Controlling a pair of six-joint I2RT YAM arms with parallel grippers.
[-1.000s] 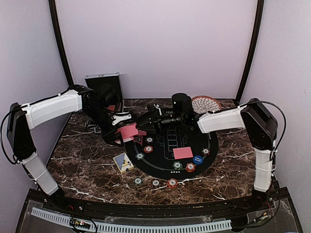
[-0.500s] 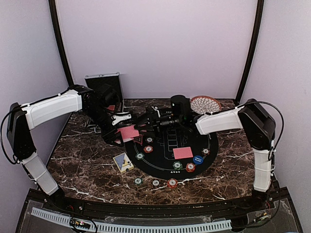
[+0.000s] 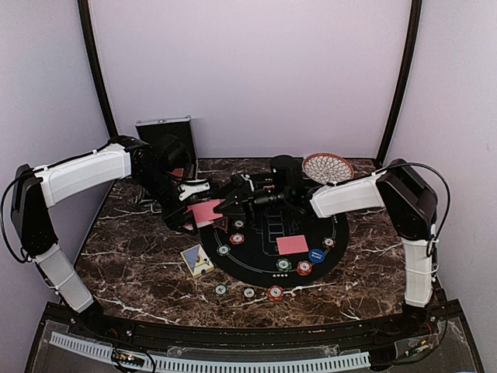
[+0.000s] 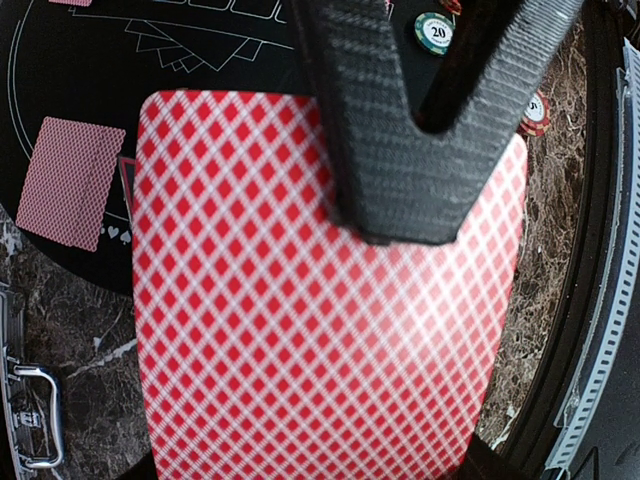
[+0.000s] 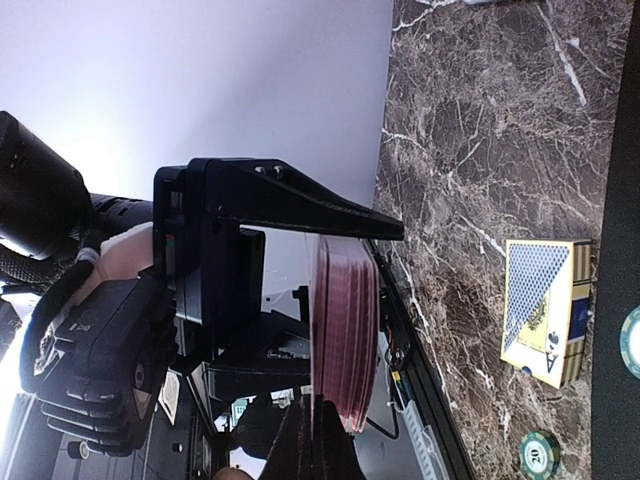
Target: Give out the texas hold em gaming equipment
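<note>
Tabletop (image 3: 132,264): dark veined marble. A black round mat (image 3: 260,260) lies at its middle, printed with pale outlines. All places below are taken from the mat.

Silver case (image 3: 165,134): well beyond the mat's far-left edge, lid upright by the back wall.

Woven dish (image 3: 328,167): just past the mat's far-right edge.

Left gripper (image 3: 200,210): over the mat's far-left edge, clamped tight on a deck of red-backed cards (image 4: 300,350). The fingers hold the deck by its sides. Deck is lifted off the surface, diamond backs up.

Right gripper (image 5: 312,440): reaches in over the mat's far side. Fingers are closed together, tips at the edge of the deck. Cannot tell whether a card is nipped between them.

Blue card box (image 3: 197,260): on bare marble just off the mat's left edge.

Single red-backed card (image 3: 292,245): face down on the mat, right of its centre.

Three chips (image 3: 237,238): on the mat's left part, below the deck. One green, one red, one pale.

Four chips (image 3: 304,268): on the mat's near-right part, by the single card. One blue, one green, two red-rimmed.

Row of three chips (image 3: 248,293): off the mat, just beyond its near edge. Green, white, red from left to right.

Triangle marker (image 3: 220,227): red-edged, at the mat's left rim, partly under the deck in the left wrist view.
</note>
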